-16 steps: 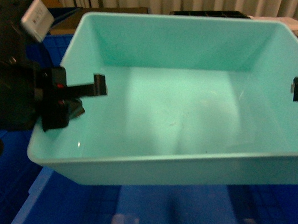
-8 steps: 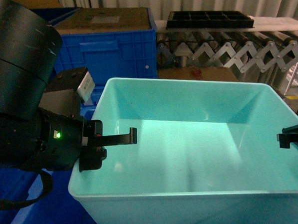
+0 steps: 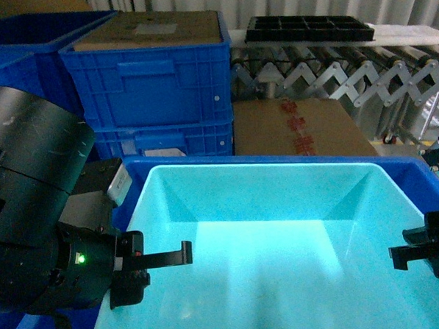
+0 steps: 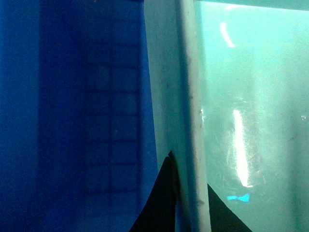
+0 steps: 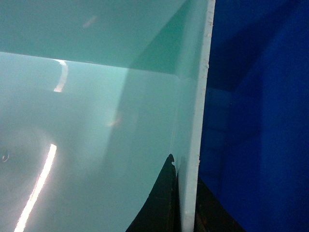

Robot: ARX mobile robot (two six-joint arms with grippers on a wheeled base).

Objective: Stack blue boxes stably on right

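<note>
One of the blue boxes, a light turquoise tub (image 3: pixel 268 243), fills the lower middle of the head view, held by both arms. My left gripper (image 3: pixel 162 259) is shut on its left wall, and in the left wrist view the rim (image 4: pixel 190 121) runs between the dark fingers of that gripper (image 4: pixel 188 203). On the opposite wall my right gripper (image 3: pixel 423 253) is shut too, and in the right wrist view the gripper (image 5: pixel 186 203) straddles the rim (image 5: pixel 200 121). The tub sits low inside the rim of a darker blue crate (image 3: pixel 263 160).
Stacked royal-blue ribbed crates (image 3: pixel 149 87) topped with cardboard (image 3: pixel 150 28) stand behind on the left. A cardboard box (image 3: pixel 298 127) is behind the tub. An extendable roller conveyor (image 3: pixel 332 74) carrying a black tray (image 3: pixel 308 27) runs along the back right. Dark blue crate walls (image 4: pixel 72 121) (image 5: pixel 256 121) flank the tub.
The tub, held close and high before the camera a second ago, has gone steadily down and away with both grippers. It is now low within the dark blue crate's rim.
</note>
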